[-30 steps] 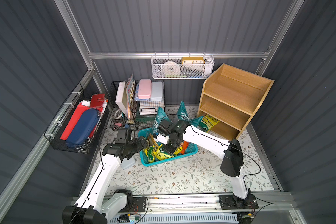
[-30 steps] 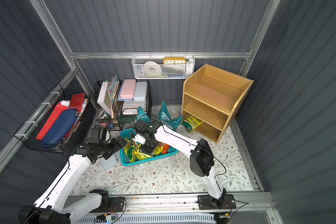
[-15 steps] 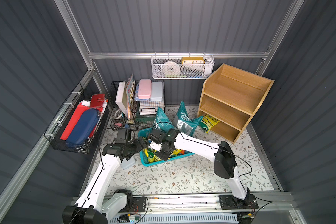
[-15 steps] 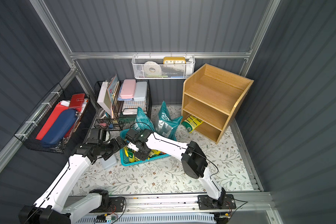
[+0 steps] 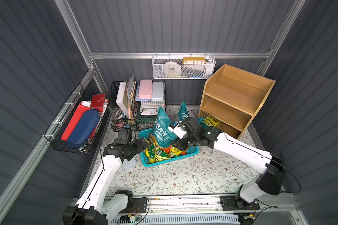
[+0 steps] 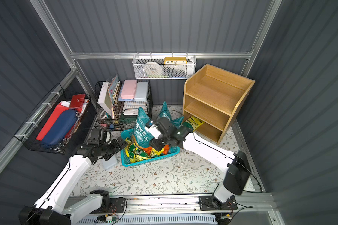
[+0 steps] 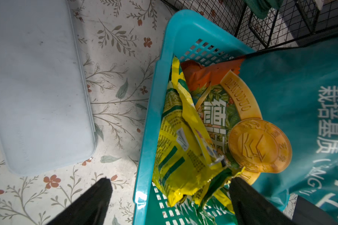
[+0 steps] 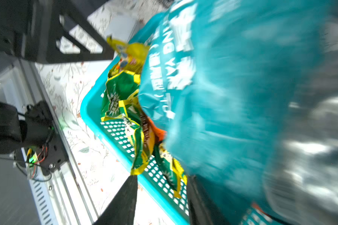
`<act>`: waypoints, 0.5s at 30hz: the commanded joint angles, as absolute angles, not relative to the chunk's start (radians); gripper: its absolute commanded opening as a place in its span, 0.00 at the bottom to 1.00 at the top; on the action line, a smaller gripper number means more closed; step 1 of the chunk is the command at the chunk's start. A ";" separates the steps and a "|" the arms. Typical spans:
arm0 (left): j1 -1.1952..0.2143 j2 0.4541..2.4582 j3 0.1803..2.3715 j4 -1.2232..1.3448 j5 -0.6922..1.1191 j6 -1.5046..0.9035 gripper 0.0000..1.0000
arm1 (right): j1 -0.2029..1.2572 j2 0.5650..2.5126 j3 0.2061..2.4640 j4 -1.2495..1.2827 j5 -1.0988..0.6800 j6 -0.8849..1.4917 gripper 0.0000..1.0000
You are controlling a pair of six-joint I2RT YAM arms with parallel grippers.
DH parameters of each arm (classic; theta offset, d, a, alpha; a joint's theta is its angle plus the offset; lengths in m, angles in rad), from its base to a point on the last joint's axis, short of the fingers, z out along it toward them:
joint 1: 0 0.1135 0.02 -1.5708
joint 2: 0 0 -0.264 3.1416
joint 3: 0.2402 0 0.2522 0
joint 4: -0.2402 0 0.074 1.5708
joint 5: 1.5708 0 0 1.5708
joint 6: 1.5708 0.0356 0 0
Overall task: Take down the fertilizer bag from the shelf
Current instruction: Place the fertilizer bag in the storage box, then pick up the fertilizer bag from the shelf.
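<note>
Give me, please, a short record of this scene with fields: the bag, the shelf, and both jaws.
Bag: teal plastic bag with white lettering, standing tilted in the turquoise perforated plastic basket, on crumpled yellow-green packets
Shelf: light-brown wooden three-tier shelf; top two tiers hold nothing; one flat yellow-green packet sticks out of the lowest tier
Right jaws: open, beside the teal bag, holding nothing
Left jaws: open, one on each side of the basket's wall
</note>
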State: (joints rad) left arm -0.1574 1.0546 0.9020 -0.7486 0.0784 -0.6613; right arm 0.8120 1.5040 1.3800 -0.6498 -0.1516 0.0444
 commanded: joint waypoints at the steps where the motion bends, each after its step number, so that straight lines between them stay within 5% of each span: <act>1: -0.160 1.046 0.902 -0.756 0.086 -0.648 0.99 | 0.748 1.420 1.308 -0.562 -0.040 0.037 0.49; 7: -0.160 1.063 0.909 -0.744 0.095 -0.650 1.00 | 0.582 1.401 1.269 -0.729 0.289 0.024 0.49; 15: -0.160 1.070 0.899 -0.736 0.104 -0.659 0.99 | 0.504 1.594 1.234 -0.772 0.392 0.022 0.47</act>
State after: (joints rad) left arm -0.1574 1.0691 0.9020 -0.7403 0.0860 -0.6617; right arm 0.4969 1.5406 1.2633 -0.7639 0.3138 0.0364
